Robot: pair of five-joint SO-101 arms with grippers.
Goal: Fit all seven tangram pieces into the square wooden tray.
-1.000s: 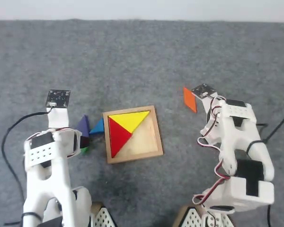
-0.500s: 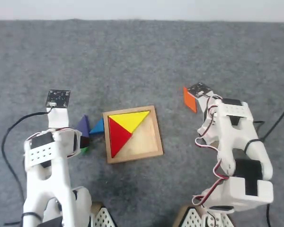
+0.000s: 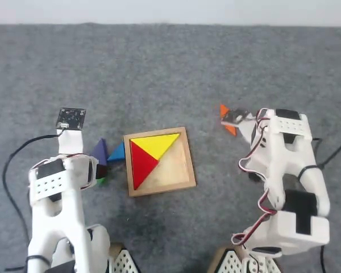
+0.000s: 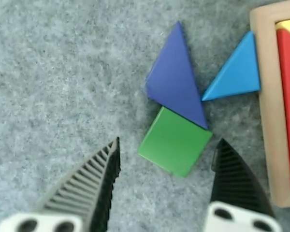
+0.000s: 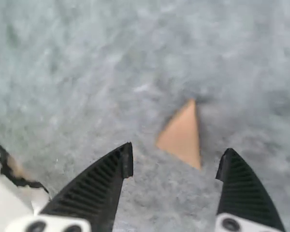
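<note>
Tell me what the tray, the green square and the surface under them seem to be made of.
Tray: looks like light wood, pale tan with a matte, bare face. Green square: probably painted wood or plastic, since the colour is even, the top is smooth and the edges are crisp. Surface: grey felt or short-pile carpet, judging by its fuzzy, mottled fibres.

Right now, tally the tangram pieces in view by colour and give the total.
Yellow piece: 1
Red piece: 1
Blue piece: 1
Purple piece: 1
Green piece: 1
Orange pieces: 2
Total: 7
</note>
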